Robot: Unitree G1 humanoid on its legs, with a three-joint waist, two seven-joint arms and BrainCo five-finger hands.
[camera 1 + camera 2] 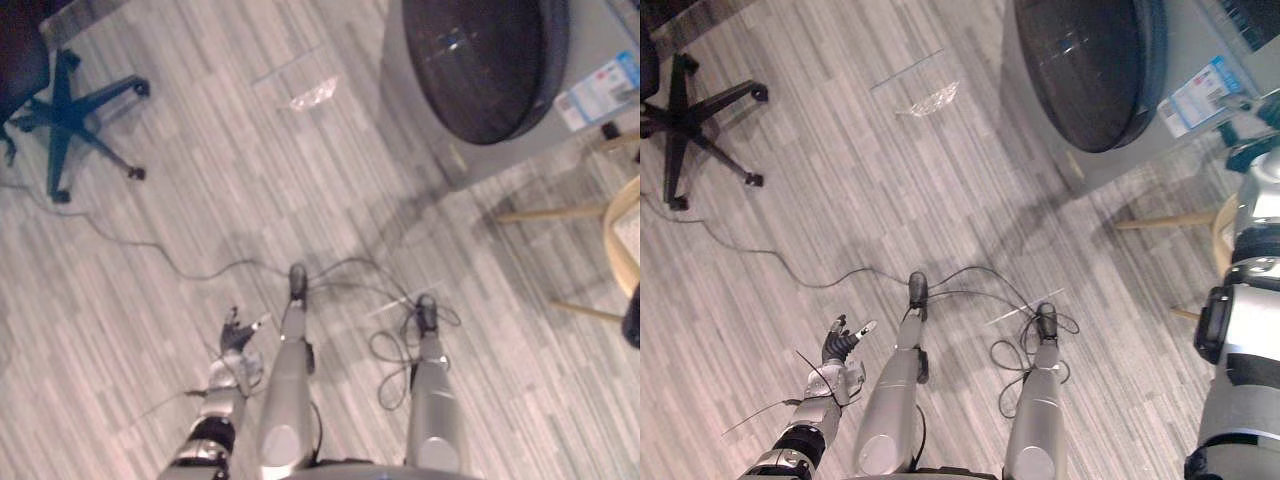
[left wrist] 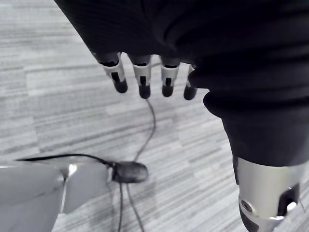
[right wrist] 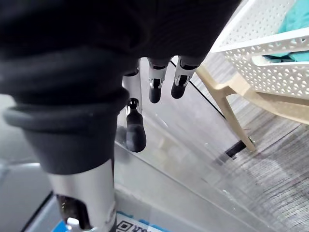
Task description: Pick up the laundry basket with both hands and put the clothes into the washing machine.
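Observation:
The white perforated laundry basket (image 3: 270,63) holds teal clothes (image 3: 294,19) and rests on a beige stool (image 3: 227,111). My right hand (image 3: 154,89) hangs a short way from the basket's rim, fingers relaxed and holding nothing. The right arm (image 1: 1240,330) rises along the right edge of the right eye view. The washing machine (image 1: 430,110) stands at the upper right, its dark round door (image 1: 480,60) closed. My left hand (image 1: 236,335) hangs low at the lower left over bare floor, fingers (image 2: 145,79) straight and empty.
A dark office chair base (image 1: 70,115) stands on castors at the upper left. A clear plastic scrap (image 1: 315,95) lies on the grey plank floor in front of the machine. The stool's pale wooden legs (image 1: 560,212) spread at the right, next to the machine.

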